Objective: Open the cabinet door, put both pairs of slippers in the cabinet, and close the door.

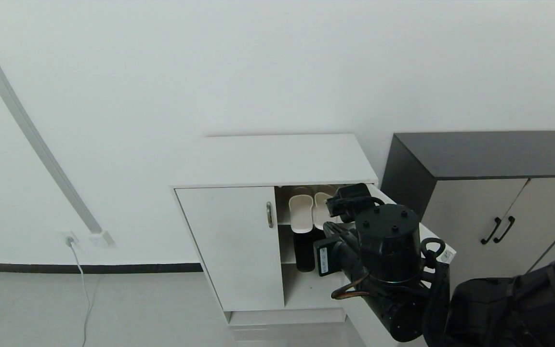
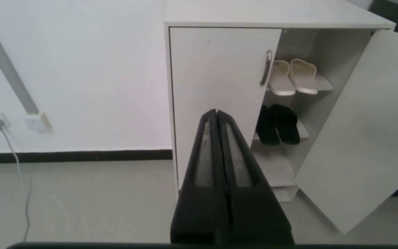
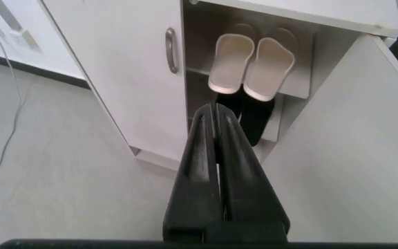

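The white cabinet point(image 1: 277, 159) has its left door point(image 1: 229, 246) shut and its right door point(image 2: 365, 138) swung wide open. A white pair of slippers point(image 1: 306, 212) lies on the upper shelf. Below it, a black pair of slippers point(image 1: 304, 250) lies on the middle shelf. Both pairs also appear in the left wrist view, white slippers point(image 2: 292, 76) above black slippers point(image 2: 278, 124). My right gripper point(image 3: 216, 111) is shut and empty, held in front of the open compartment beside the open door point(image 3: 351, 138). Farther back from the cabinet, my left gripper point(image 2: 216, 114) is shut with nothing in it.
A grey cabinet with a dark top point(image 1: 489, 193) stands directly right of the white one, behind the open door. A wall socket with a hanging cable point(image 1: 70, 239) and a slanted conduit point(image 1: 27, 125) are on the left wall. The floor point(image 1: 113, 308) to the left is bare.
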